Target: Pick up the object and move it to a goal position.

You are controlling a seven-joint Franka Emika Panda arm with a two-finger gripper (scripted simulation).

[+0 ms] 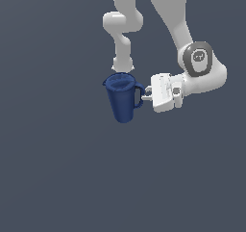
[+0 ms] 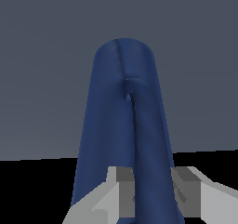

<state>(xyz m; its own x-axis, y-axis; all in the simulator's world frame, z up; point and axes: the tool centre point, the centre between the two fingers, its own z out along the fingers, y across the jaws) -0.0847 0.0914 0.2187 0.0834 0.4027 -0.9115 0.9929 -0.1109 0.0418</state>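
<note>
The dark blue pitcher (image 1: pixel 122 101) stands upright in the middle of the exterior view, with its round top up and its loop handle toward the exterior view's right. My gripper (image 1: pixel 145 95) reaches in sideways from that side, at the handle. In the wrist view the pitcher (image 2: pixel 121 116) fills the centre. The handle runs between my two grey fingers (image 2: pixel 122 181), which close against it on both sides. The gripper (image 2: pixel 153 188) is shut on the handle.
The white arm (image 1: pixel 194 58) bends down from the top of the exterior view, and its lower link (image 1: pixel 122 48) stands just behind the pitcher. All around is plain dark grey ground (image 1: pixel 57 168).
</note>
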